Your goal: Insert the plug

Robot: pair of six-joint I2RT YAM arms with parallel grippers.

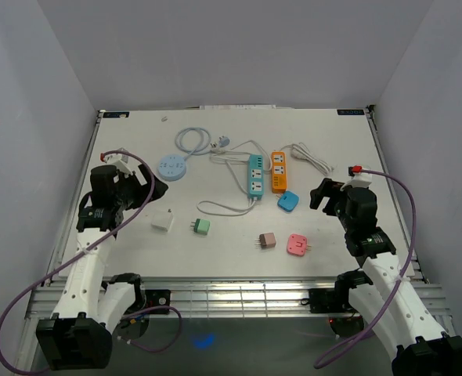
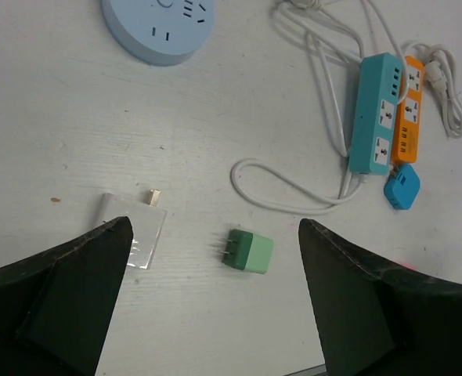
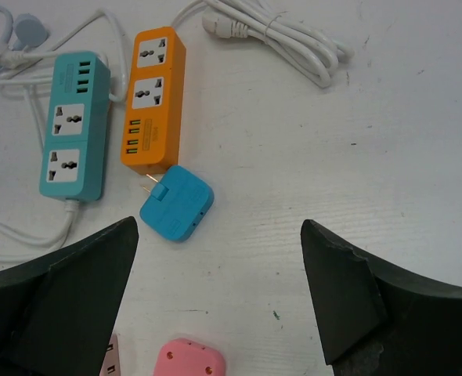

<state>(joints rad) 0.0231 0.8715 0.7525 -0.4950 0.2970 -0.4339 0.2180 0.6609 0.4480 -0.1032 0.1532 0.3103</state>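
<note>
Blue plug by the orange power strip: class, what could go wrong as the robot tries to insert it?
1. The blue plug lies flat, prongs pointing sideways at the orange strip, whose sockets face up; turning the prongs down may cause a slip.
2. Nothing visibly holds the strip down, so pushing might shift it.
3. The teal strip lies close alongside; the open right gripper might bump it.

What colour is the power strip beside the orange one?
The power strip is teal; it shows best in the right wrist view.
</note>
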